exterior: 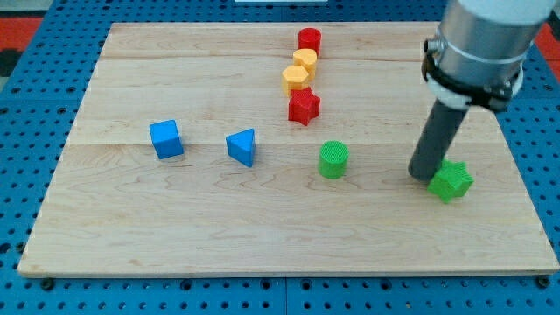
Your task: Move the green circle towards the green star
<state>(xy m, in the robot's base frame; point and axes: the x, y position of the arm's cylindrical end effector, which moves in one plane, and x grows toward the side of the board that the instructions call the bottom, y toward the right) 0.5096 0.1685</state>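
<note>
The green circle (pixel 333 160) stands on the wooden board a little right of its middle. The green star (pixel 451 181) lies near the view's right edge of the board, level with and slightly below the circle. My tip (pixel 423 176) rests on the board right against the star's left side, between the two green blocks and about a hundred pixels right of the circle. The dark rod rises from it to the grey arm body at the view's top right.
A red star (pixel 304 106), two yellow blocks (pixel 297 79) (pixel 305 61) and a red cylinder (pixel 309 40) form a line above the circle. A blue cube (pixel 166 139) and a blue triangle (pixel 242 146) lie to the view's left. The board edge (pixel 289 273) runs along the bottom.
</note>
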